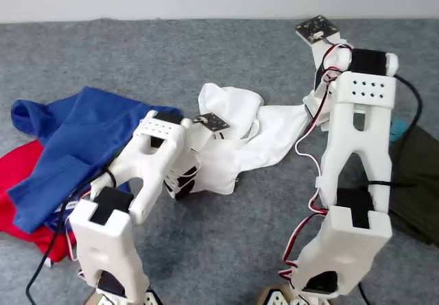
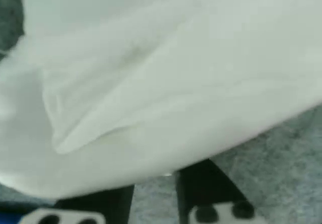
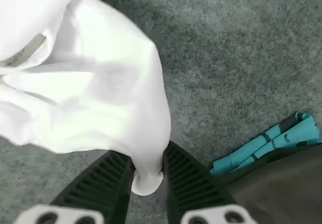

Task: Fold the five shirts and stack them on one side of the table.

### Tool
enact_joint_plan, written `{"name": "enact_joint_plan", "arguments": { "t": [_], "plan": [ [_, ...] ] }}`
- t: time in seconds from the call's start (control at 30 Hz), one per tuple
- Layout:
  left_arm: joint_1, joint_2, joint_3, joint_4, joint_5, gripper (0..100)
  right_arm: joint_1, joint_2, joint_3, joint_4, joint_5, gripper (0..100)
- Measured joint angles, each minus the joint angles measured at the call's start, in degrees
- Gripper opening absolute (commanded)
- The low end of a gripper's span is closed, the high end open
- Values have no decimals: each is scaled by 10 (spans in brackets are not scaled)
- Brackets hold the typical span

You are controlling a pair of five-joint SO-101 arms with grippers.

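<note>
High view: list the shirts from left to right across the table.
red shirt → blue shirt → white shirt → dark shirt

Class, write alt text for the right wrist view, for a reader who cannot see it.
The right gripper pinches a fold of the white shirt over the grey table. A teal cloth and a dark garment lie nearby.
</note>
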Motion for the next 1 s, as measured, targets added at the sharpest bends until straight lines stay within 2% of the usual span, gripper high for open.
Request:
{"name": "enact_joint_plan", "arguments": {
  "t": [0.13,0.23,0.5,0.73,1.0],
  "plan": [
    [-11,-26,-29,27,3,14,0,0,-46,33,0,10],
    [-29,-93,-59,50,0,14,-1,0,-92,37,0,10],
    [-119,-257,-185,106,29,14,4,-44,-146,37,0,10],
    [-141,-314,-378,126,31,14,4,-151,-146,29,0,10],
    [-141,-320,-623,128,31,14,4,-257,-146,-59,0,10]
  ]
}}
